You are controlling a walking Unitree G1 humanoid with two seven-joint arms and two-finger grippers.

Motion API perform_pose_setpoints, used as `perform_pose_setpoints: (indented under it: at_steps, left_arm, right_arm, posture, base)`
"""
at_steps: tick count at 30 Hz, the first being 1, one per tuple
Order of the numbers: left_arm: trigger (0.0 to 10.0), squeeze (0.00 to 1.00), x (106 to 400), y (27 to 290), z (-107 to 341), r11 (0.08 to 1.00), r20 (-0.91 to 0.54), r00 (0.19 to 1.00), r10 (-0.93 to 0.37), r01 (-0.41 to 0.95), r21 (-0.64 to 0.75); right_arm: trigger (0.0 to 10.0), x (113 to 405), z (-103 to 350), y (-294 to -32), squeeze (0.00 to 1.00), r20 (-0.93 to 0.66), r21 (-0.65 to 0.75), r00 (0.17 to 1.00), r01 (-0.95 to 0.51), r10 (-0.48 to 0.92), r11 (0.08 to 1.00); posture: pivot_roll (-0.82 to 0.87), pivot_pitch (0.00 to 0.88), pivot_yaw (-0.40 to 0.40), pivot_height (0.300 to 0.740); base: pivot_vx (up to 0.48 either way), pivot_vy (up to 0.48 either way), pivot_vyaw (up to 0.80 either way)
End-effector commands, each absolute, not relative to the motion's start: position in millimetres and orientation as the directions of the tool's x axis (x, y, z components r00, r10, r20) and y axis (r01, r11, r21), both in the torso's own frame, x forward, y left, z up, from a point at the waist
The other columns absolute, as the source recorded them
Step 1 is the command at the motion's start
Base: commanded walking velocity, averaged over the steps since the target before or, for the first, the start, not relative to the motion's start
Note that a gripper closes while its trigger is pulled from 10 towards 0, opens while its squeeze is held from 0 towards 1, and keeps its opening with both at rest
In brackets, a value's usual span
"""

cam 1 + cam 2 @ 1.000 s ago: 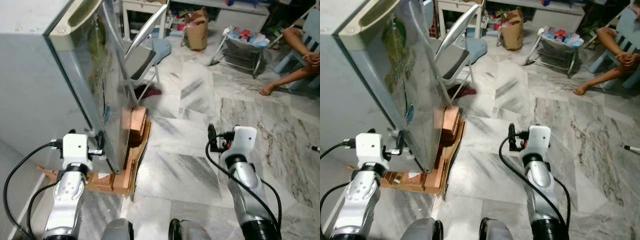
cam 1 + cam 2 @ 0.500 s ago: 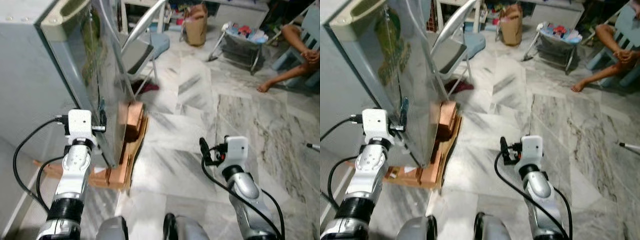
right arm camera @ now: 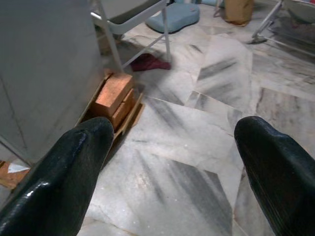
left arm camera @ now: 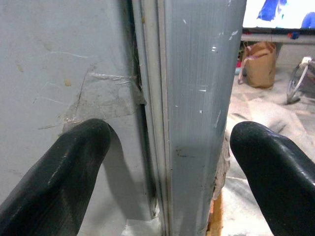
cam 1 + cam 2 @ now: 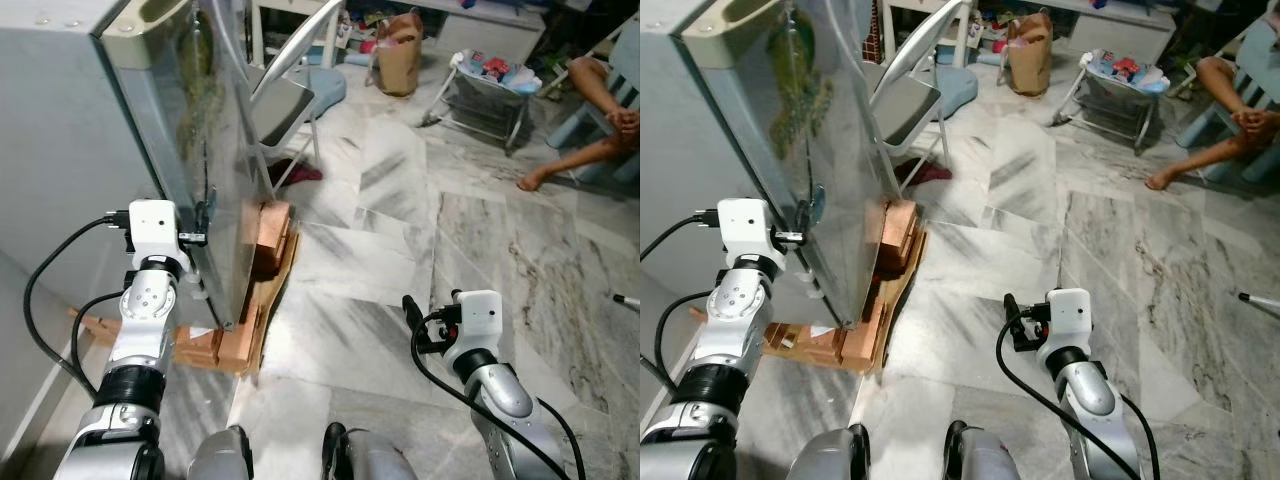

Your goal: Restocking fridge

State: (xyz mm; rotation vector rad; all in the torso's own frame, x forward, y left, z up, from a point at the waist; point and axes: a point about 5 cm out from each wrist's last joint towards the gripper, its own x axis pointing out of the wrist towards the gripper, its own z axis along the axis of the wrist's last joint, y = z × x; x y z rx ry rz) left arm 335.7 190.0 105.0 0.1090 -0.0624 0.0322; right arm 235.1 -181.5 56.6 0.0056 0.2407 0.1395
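The grey fridge stands at my left with its glossy door shut. My left gripper is open at the door's free edge, about a third of the way up. In the left wrist view its fingers straddle the door edge, one beside the fridge's side wall and the other in front of the door. I cannot tell whether they touch it. My right gripper is open and holds nothing, low over the marble floor.
Wooden blocks and a pallet prop up the fridge's base. A folding chair leans just past the door. Farther off are a paper bag, a low rack and a seated person's legs.
The view has shifted as I move. My left gripper has moved forward at about the same height. My right arm has dropped lower and closer to my body.
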Motion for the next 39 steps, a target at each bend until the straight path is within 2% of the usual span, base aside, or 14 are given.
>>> perform_pose_setpoints:
  at_steps: [1,12,24,33,39]
  left_arm:
    - [10.0,0.0,340,177,107,0.992,0.063,0.997,-0.042,0.034,0.123]
    - [10.0,0.0,334,152,97,0.978,0.016,0.982,-0.19,0.188,0.092]
    - [10.0,0.0,326,149,88,0.977,-0.011,0.982,-0.189,0.189,0.096]
    - [10.0,0.0,346,159,95,0.988,-0.04,0.994,-0.103,0.107,0.114]
    - [10.0,0.0,362,139,116,0.98,0.006,0.987,-0.16,0.158,0.12]
  right_arm:
    - [10.0,234,59,-187,0.0,-0.24,0.025,0.963,-0.118,0.121,0.993]
    - [10.0,234,57,-183,0.0,-0.25,0.045,0.96,-0.116,0.123,0.992]
    - [10.0,235,54,-181,0.0,-0.264,0.053,0.955,-0.127,0.137,0.99]
    - [10.0,236,54,-180,0.0,-0.266,0.052,0.954,-0.128,0.138,0.99]
    - [10.0,227,48,-188,0.0,-0.314,0.043,0.937,-0.149,0.155,0.988]
  posture:
    - [0.02,0.149,-0.085,0.74]
    - [0.02,0.15,-0.064,0.74]
    - [0.02,0.152,-0.062,0.74]
    - [0.02,0.154,-0.065,0.74]
    - [0.01,0.151,-0.061,0.74]
  base:
    - [0.0,0.0,0.0]
    - [0.0,0.0,0.0]
    - [0.0,0.0,0.0]
    - [0.0,0.0,0.0]
    - [0.0,0.0,0.0]
